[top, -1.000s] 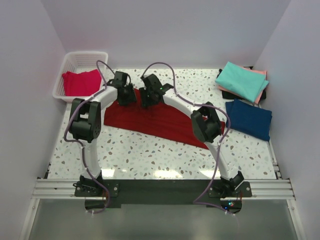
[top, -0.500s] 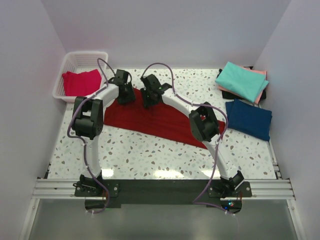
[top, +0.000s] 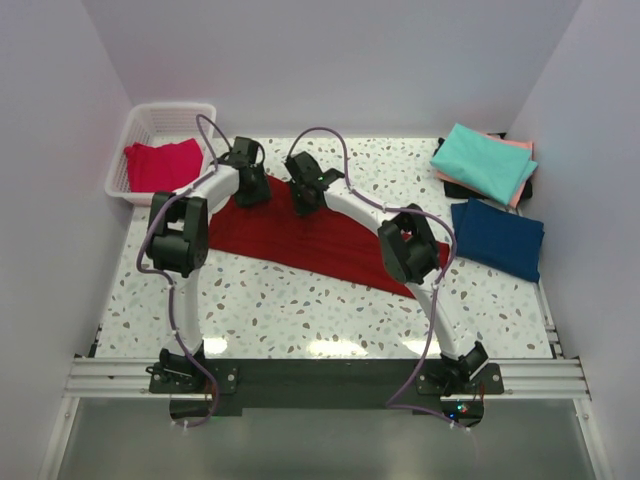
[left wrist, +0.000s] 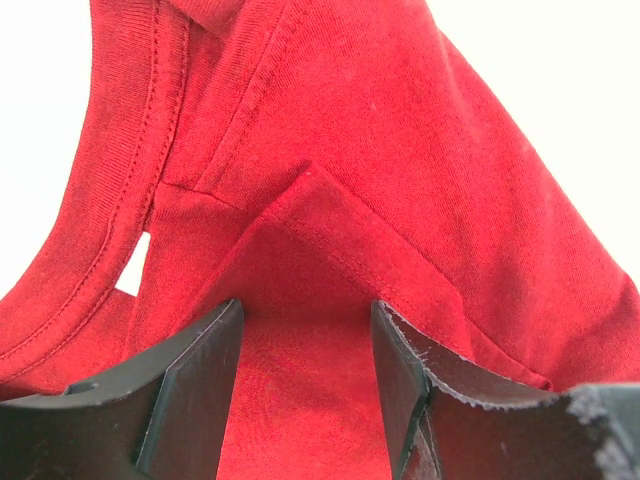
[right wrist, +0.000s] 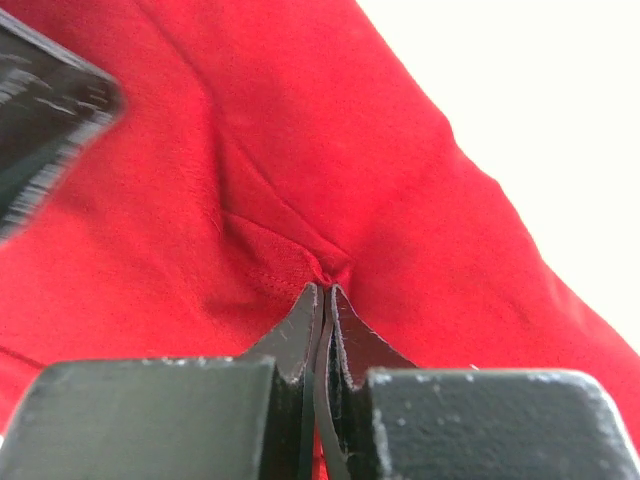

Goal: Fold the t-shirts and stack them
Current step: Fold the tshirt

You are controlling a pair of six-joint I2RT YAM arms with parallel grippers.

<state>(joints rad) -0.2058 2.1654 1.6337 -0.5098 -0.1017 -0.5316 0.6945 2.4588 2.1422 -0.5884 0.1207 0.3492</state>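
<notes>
While our right gripper [right wrist: 326,298] pinches a fold of the dark red t-shirt [top: 290,242] between closed fingers, our left gripper [left wrist: 306,312] stands with fingers apart astride another fold.

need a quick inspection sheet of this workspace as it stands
surface: speckled table
job's things: dark red t-shirt spread mid-table; pinkish-red t-shirt in white basket; teal t-shirt folded over salmon pink t-shirt; navy t-shirt beside them
clutter: white basket, far left corner
claws: left claw open over the dark red cloth; right claw shut, pinching it
cables: purple cables arch over both arms
surroundings: pale walls; metal rail at near edge
</notes>
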